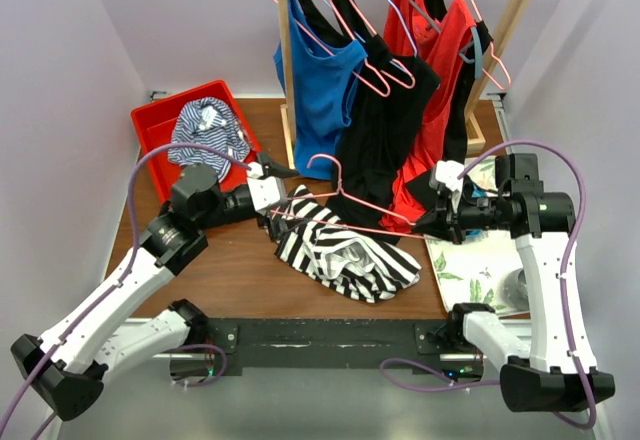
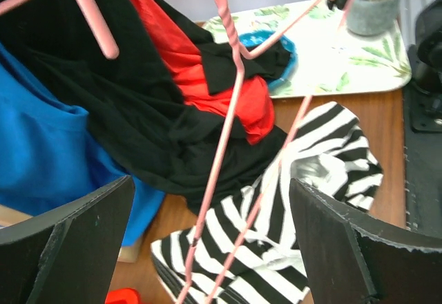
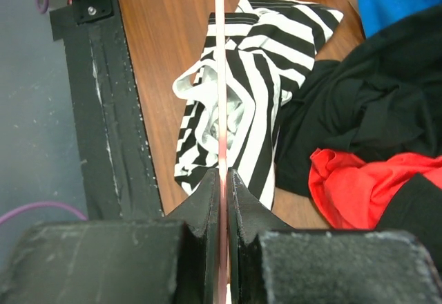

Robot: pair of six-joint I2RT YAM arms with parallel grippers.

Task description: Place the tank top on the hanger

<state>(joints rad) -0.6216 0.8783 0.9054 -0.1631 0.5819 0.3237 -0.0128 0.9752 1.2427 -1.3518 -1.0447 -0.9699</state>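
The tank top (image 1: 345, 252) lies crumpled on the tabletop (image 1: 220, 265), below and left of the right pincer (image 3: 222, 179), which is clenched on the hanger (image 3: 219, 76) above it. The left pincer (image 2: 210, 183) stands released at the hanger's other end, seemingly not touching it.

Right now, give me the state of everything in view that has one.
tank top, crumpled on the table, not hung.
hanger, clamped by the right claw, held over the tank top.
right claw, shut on the hanger.
left claw, open, straddling the hanger wire.
blue-striped garment, bunched in the red bin.
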